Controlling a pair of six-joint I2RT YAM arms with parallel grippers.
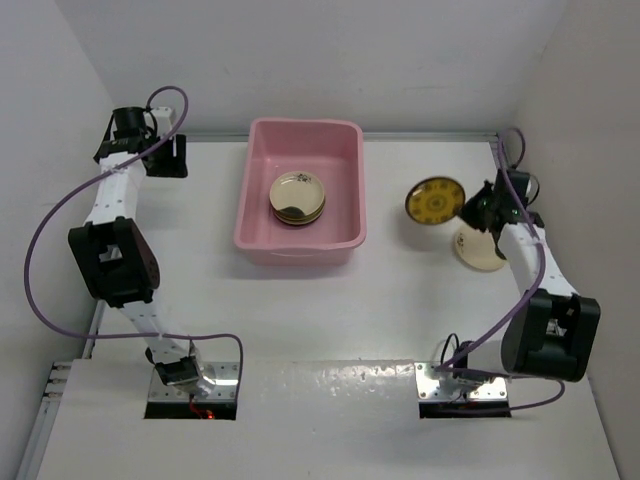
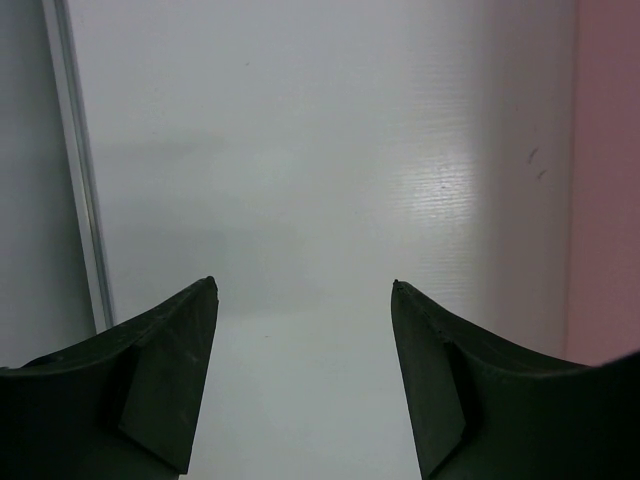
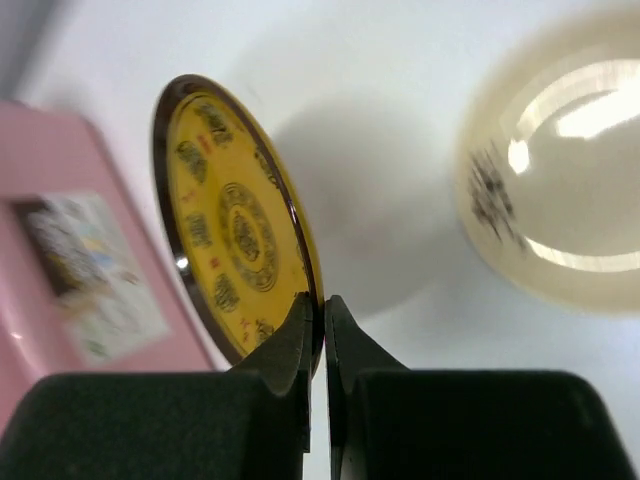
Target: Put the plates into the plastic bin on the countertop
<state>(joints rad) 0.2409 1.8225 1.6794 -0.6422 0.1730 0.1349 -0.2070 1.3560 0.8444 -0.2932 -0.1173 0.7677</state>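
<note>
At frame right, the right gripper (image 3: 322, 300) pinches a yellow patterned plate (image 3: 235, 230) by its rim, tilted over the table (image 1: 400, 300) beside a cream plate (image 1: 480, 255). Upper centre, the pink bin (image 1: 300, 128) holds stacked plates (image 1: 297, 197). Upper left, the left gripper (image 2: 305, 285) gapes wide.

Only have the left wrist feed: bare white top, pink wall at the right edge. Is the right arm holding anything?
Observer: Yes. The right hand is shut on the rim of a yellow patterned plate.
Operator: Over the bin yet?
Observer: No. In the top view that plate sits to the right of the pink bin, not above it.
Operator: Anything in the bin?
Observer: A stack of plates. The top one is cream with a dark patch.
Operator: Any others outside?
Observer: One cream plate lies on the countertop near the right hand.
</note>
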